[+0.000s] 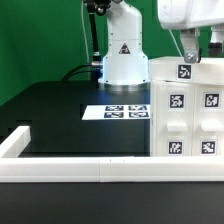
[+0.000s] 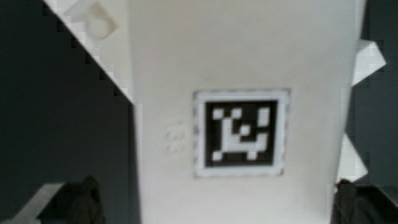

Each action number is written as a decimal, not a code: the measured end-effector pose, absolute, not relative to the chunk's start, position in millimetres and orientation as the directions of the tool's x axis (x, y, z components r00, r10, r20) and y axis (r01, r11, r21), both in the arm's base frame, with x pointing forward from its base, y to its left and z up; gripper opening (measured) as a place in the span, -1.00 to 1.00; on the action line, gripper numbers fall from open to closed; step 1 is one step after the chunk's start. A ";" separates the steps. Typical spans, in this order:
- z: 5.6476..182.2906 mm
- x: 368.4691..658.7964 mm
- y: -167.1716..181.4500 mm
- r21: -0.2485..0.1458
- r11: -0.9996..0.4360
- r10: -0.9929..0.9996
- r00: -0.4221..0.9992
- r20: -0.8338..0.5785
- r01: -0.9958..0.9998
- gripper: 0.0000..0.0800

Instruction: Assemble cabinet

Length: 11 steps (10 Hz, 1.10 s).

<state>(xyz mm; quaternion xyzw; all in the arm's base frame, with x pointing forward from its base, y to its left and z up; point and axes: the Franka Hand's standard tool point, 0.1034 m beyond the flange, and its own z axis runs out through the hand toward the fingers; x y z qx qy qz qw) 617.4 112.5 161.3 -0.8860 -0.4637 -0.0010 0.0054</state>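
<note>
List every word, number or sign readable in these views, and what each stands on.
No words or numbers are readable.
Black triangle sign, too small to read: on the robot base.
Black-and-white square tags, patterns only: on the cabinet and the marker board.

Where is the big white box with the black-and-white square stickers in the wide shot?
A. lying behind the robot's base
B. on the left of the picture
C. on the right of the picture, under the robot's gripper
C: the cabinet stands at the exterior view's right, with the gripper at its top; the marker board lies flat beside it.
</note>
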 end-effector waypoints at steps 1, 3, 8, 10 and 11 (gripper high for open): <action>159.1 616.6 110.6 -0.010 -0.569 0.823 0.569 0.005 0.822 0.62; 159.8 618.6 103.4 -0.014 -0.579 0.815 0.579 0.002 0.815 0.62; 148.3 614.0 99.2 -0.028 -0.627 0.779 0.627 -0.014 0.779 0.38; 148.3 614.0 99.3 -0.028 -0.630 0.777 0.629 -0.014 0.776 0.38; 148.3 613.9 99.5 -0.027 -0.719 0.695 0.719 -0.016 0.694 0.38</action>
